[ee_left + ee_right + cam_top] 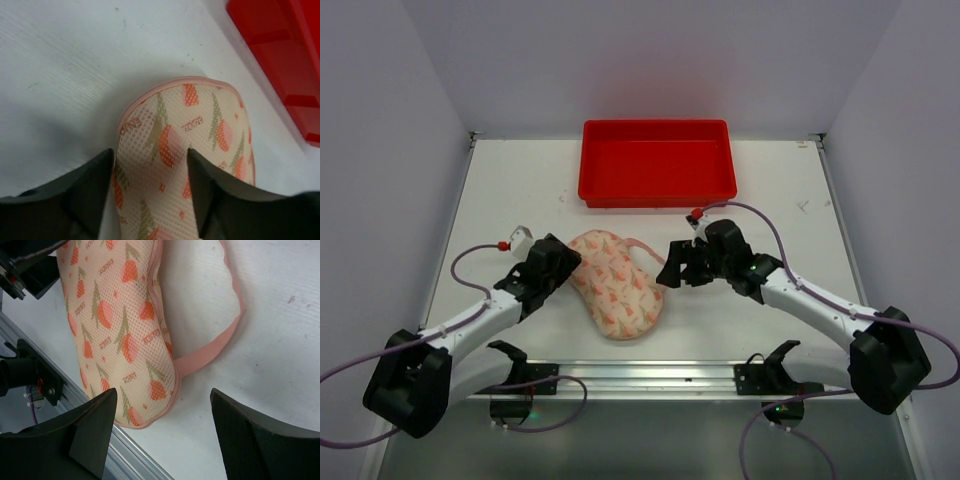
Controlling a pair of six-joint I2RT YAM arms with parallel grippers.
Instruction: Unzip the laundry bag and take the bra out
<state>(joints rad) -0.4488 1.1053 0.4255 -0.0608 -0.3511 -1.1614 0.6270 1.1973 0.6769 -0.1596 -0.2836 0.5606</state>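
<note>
The laundry bag (618,288), a cream peanut-shaped pouch with salmon print and a pink rim, lies flat on the table between both arms. My left gripper (570,274) is at its left end. In the left wrist view the gripper (150,159) has padded mesh (165,115) filling the gap between its jaws, which are opening around it. My right gripper (669,267) hovers open at the bag's right side. In the right wrist view the gripper (162,395) has the bag's lower corner (150,390) and bare table between its fingers. A pink strap loop (222,347) trails from the rim. The bra is hidden.
A red plastic tray (657,190) stands at the back centre, and its corner (280,55) shows in the left wrist view. A metal rail (650,375) runs along the near table edge, just below the bag. White walls close in both sides.
</note>
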